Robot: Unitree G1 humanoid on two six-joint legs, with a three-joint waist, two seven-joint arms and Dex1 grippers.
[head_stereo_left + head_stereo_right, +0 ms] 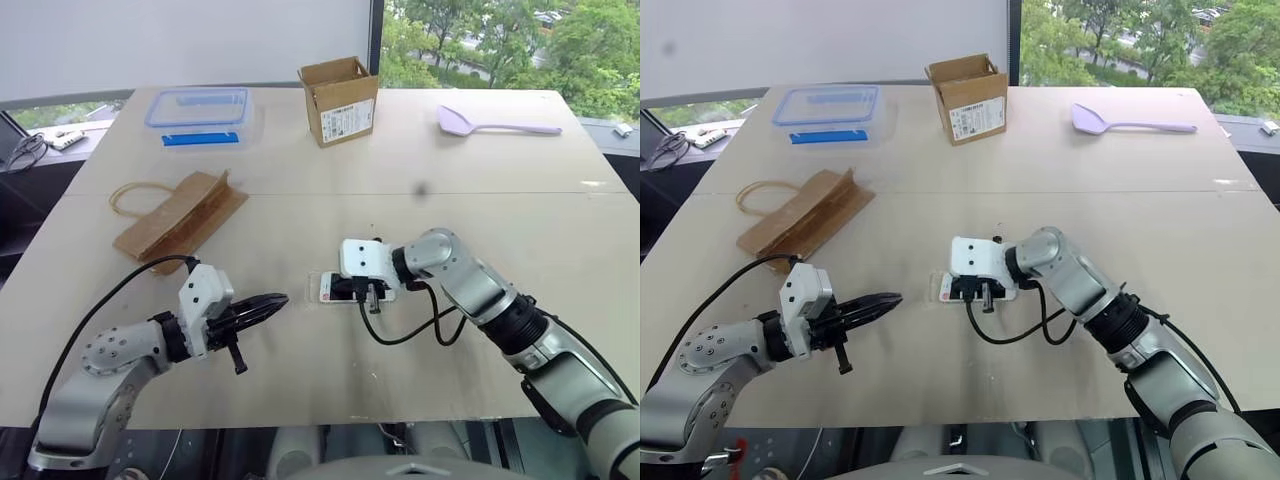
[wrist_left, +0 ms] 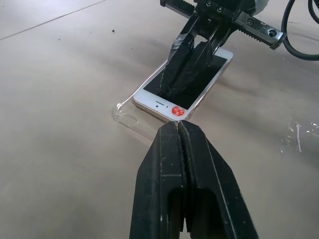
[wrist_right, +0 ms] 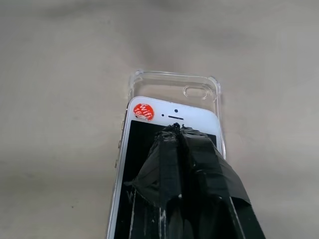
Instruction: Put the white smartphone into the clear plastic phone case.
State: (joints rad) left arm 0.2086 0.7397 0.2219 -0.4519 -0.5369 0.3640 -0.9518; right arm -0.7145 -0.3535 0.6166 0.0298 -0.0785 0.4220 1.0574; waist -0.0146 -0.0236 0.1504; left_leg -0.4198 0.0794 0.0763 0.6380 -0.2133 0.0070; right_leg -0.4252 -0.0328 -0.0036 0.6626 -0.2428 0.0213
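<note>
- Left eye view: white smartphone (image 1: 338, 290) lies mid-tabletop (image 1: 300, 210), closed right claw (image 1: 368, 291) pressing its screen; closed, empty left claw (image 1: 262, 305) waits at its 9 o'clock
- Right wrist view: phone sits short of the clear plastic phone case (image 3: 199, 88) corners; judged best to nudge it toward 12 o'clock, flat

A broad, pale beige tabletop (image 1: 300, 200) fills most of the scene, with a thin seam crossing it from side to side about halfway to its far edge. Even, soft daylight falls on it. Beyond the far edge, a white pulled-down blind (image 1: 180, 40) covers the window along most of that side, a dark vertical frame post (image 1: 376, 30) marking where it ends. Past the post, at the far right corner, the bare window pane (image 1: 510, 40) looks out on green treetops. A narrow grey sill (image 1: 50, 120) runs beyond the far left corner, where a few small items and dark cables lie, too small to identify.
</note>
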